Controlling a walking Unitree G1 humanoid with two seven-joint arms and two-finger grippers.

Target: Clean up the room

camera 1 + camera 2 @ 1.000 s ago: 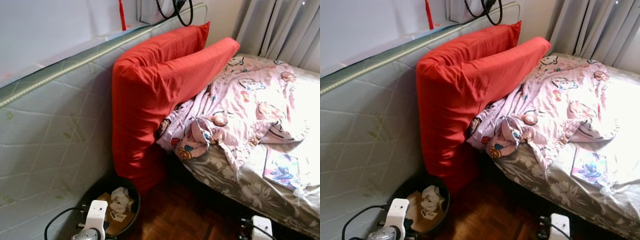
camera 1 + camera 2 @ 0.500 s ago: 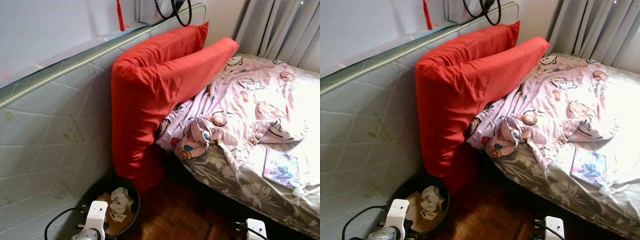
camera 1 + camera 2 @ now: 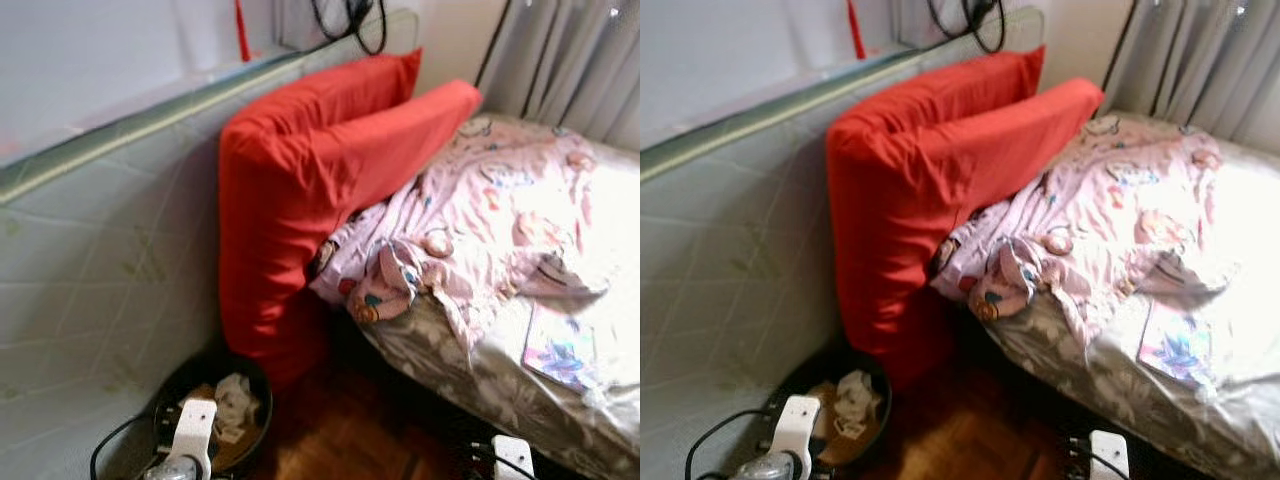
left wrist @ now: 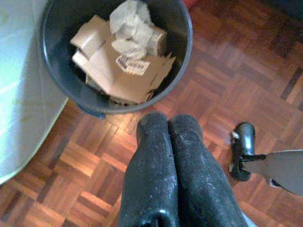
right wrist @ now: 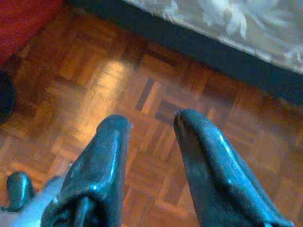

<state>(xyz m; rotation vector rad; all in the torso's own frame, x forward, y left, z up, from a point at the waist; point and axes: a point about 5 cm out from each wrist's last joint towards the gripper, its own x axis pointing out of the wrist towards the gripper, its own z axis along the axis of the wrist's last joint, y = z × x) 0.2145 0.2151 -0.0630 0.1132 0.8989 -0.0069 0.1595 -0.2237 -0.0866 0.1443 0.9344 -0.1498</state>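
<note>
robot facing an unmade bed, both arms hanging low over the floor

pink blanket (image 3: 480, 225) lies crumpled toward the bed's (image 3: 470, 370) head end beside propped red pillows (image 3: 320, 170); bin (image 4: 64, 90) holds scrap cardboard. left gripper (image 4: 169, 124) hangs with fingers pressed together, empty; right gripper (image 5: 149, 124) has fingers parted, empty.
</note>
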